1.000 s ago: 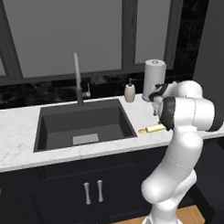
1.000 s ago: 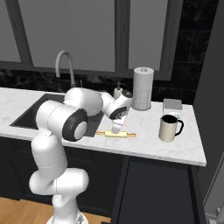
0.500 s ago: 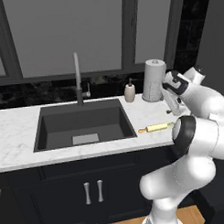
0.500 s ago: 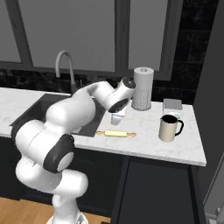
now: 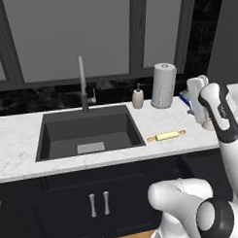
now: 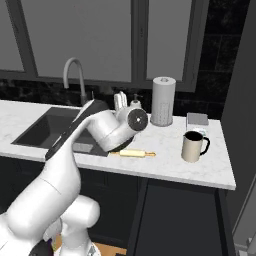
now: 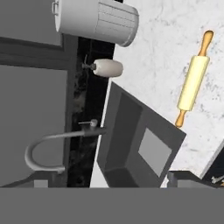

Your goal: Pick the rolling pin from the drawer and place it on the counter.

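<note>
— Pale-yellow rolling pin [image 5: 166, 136]: where, and pointing how?
— Flat on the counter [image 5: 24, 139], beside the sink's [image 5: 87, 134] right rim, long axis along the front edge. Bare marble surrounds it.
— Gripper [image 6: 120, 100]?
— Raised in front of it, jaws spread, released.

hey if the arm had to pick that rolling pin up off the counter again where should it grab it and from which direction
Probably the thick pale middle of the rolling pin, coming straight down from above with the jaws across its width. It lies flat on the counter beside the sink, nothing touching it, and the narrow handles offer less to hold and would let it tip.
</note>
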Controlling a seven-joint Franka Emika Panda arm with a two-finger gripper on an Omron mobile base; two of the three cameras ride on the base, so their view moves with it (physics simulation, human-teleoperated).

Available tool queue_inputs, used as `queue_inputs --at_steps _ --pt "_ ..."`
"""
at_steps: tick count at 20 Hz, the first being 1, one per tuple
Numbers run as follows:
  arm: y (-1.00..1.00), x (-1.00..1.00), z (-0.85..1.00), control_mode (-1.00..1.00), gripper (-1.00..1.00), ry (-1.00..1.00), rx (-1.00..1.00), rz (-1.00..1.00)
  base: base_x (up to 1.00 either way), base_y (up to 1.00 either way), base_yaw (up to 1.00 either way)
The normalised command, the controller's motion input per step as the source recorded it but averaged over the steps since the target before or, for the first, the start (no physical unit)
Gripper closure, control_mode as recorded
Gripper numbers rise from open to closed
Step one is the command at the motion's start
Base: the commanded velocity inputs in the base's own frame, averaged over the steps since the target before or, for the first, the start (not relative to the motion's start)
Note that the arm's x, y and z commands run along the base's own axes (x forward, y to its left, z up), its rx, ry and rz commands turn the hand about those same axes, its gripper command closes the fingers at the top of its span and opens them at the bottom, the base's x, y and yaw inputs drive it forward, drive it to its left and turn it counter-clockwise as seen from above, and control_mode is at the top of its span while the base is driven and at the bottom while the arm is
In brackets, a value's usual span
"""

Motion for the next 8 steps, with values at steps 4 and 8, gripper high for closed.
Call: queue_inputs --at_steps 4,8 --pt "0.15 -1.00 1.00 -1.00 -1.00 -0.67 0.00 0.07 0.00 0.00 0.00" --pt "0.00 -0.81 1.00 -1.00 -1.00 -0.61 0.00 0.03 0.00 0.00 0.00"
